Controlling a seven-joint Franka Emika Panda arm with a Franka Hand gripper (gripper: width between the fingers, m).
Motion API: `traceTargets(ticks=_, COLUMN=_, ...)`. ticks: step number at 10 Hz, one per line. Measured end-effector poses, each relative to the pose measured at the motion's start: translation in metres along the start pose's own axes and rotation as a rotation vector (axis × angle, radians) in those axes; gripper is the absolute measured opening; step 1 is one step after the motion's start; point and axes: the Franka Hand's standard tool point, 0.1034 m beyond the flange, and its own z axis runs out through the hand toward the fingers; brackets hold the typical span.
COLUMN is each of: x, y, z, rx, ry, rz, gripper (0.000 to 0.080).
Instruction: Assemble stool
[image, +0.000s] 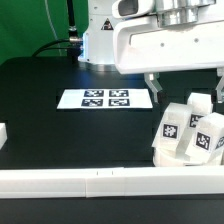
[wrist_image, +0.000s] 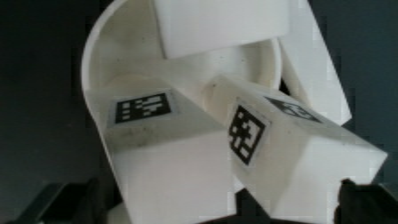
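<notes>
While I watch the exterior view, the gripper (image: 187, 86) hangs at the upper right of the frame with its two grey fingers spread apart and nothing between them, just above the stool parts (image: 190, 133). Those parts sit clustered at the right edge of the black table (image: 60, 125), against the white border rail (image: 95, 180) that runs along the lower edge of the frame. They are matte white plastic, blocky and faceted, some faces I can see bearing a black-and-white square tag. I count at least four tags in the cluster, but I cannot separate the pieces well enough to count legs with confidence.

Up close in the wrist view, the plastic looks smooth and slightly glossy: a broad curved seat (wrist_image: 151, 130) lies flat under a leg with one tag, and a chunky angular leg (wrist_image: 285, 150) with two tags touches it.

One marker board (image: 95, 98), thin, flat and white, lies at centre left with four tags.
</notes>
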Motion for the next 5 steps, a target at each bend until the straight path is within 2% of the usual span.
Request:
traceTargets(ticks=2, x=0.0056, y=0.0051, z=0.0005, rx=-0.019, ry=0.006, rz=-0.246, gripper=0.0649)
traceTargets(ticks=5, x=0.0076, y=0.0108, z=0.0024, rx=-0.031, ry=0.001, rz=-0.454, gripper=0.0649)
